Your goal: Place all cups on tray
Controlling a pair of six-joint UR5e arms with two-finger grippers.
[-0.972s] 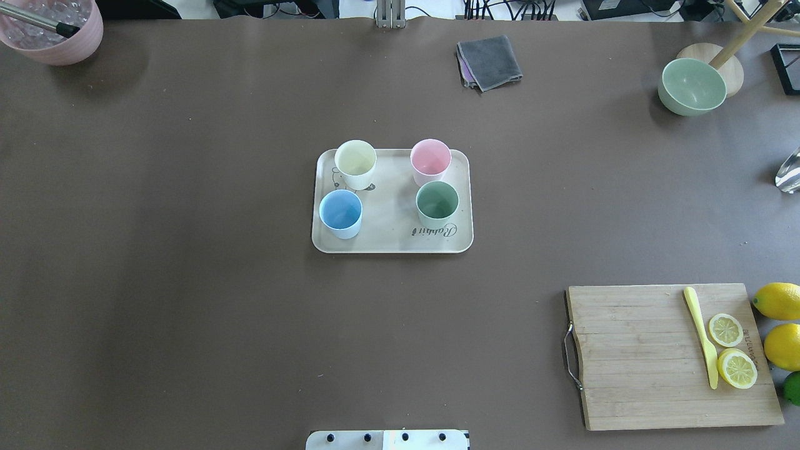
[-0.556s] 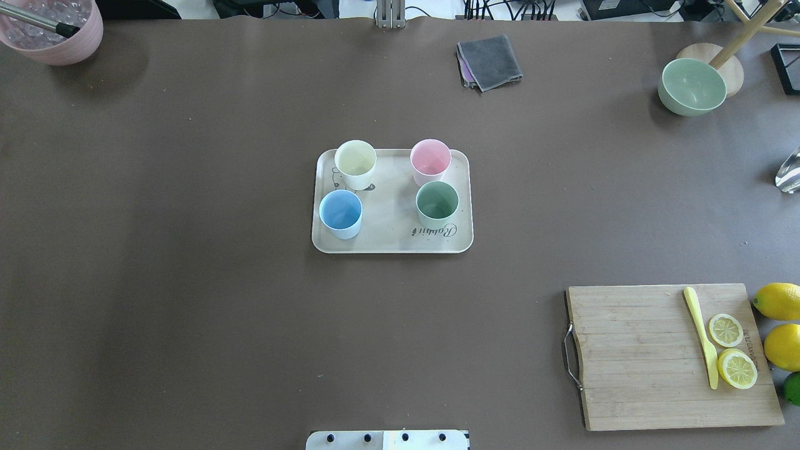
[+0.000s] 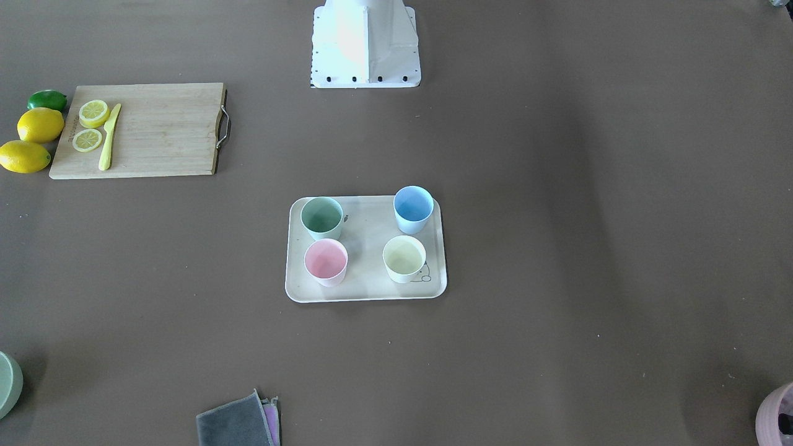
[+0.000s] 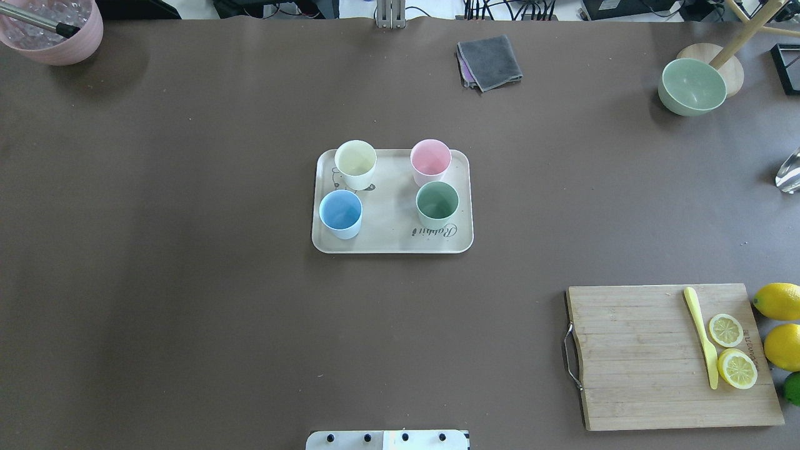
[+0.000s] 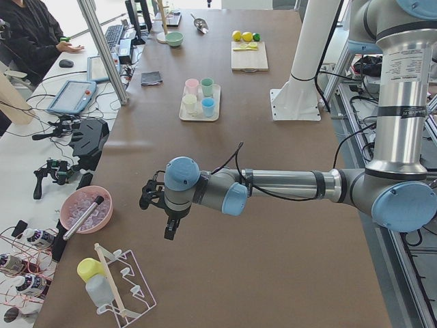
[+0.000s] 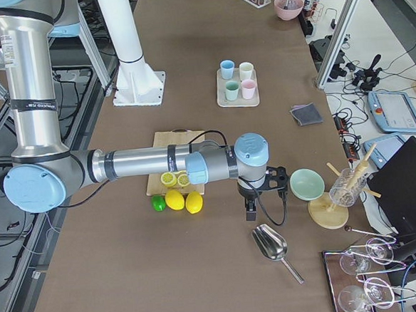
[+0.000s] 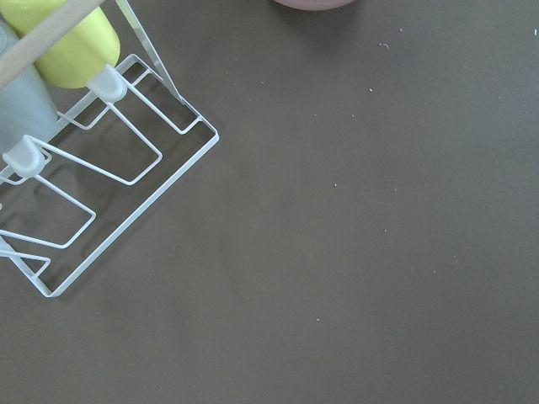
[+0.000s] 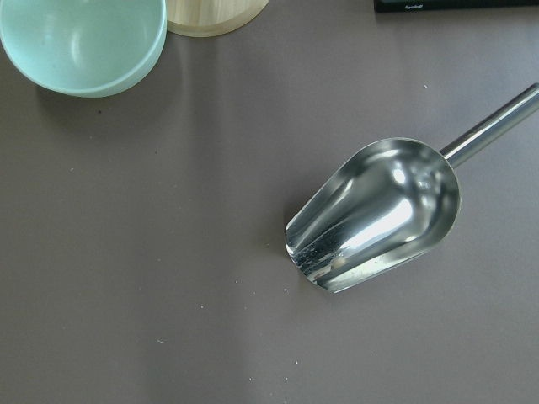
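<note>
The cream tray with "Rabbit" script lies at the table's middle. On it stand several upright cups: a yellow cup, a pink cup, a blue cup and a green cup. The tray also shows in the front-facing view. My left gripper hangs over the table's left end, far from the tray. My right gripper hangs over the right end. Both show only in the side views, and both are open.
A wooden cutting board with a yellow knife and lemon slices lies near right, whole lemons beside it. A green bowl, a grey cloth and a pink bowl stand at the far edge. A metal scoop lies under the right wrist, a wire rack under the left.
</note>
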